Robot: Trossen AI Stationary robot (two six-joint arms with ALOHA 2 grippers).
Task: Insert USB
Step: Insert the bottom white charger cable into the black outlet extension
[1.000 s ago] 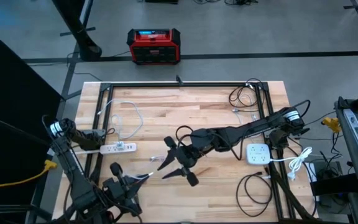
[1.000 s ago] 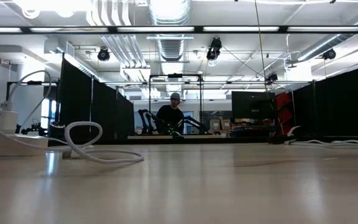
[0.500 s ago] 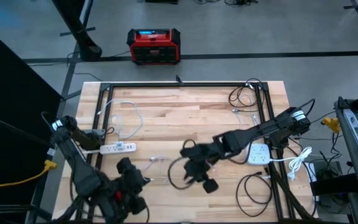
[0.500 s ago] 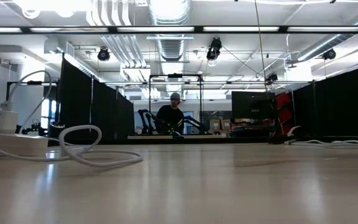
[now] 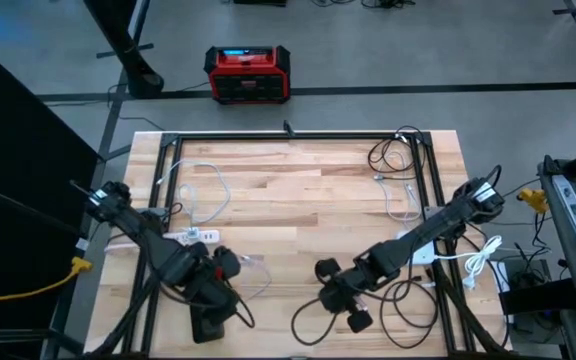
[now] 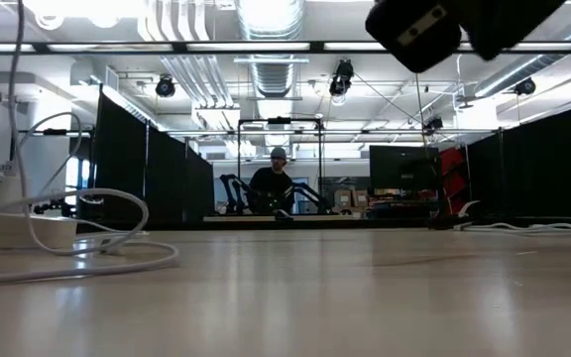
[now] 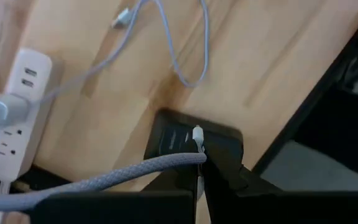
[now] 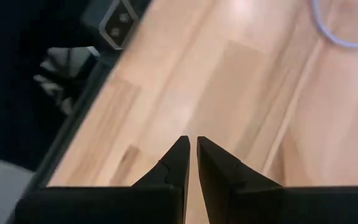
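My left gripper (image 7: 199, 163) has its 2 fingers clamped on the braided cable (image 7: 104, 179) just behind its white plug (image 7: 197, 133), held so the tip points forward for insertion; I judge the black device under it to be the target, with the white power strip off to the side, a charger already in it. My right gripper (image 8: 191, 155) shows fingers nearly pressed together on nothing, over bare wood (image 8: 229, 81); it is still moving near the front edge (image 5: 340, 305). Only the left wrist view shows the plug; overhead, the left gripper (image 5: 213, 290) hides it, though that view places the power strip (image 5: 190, 237) near it.
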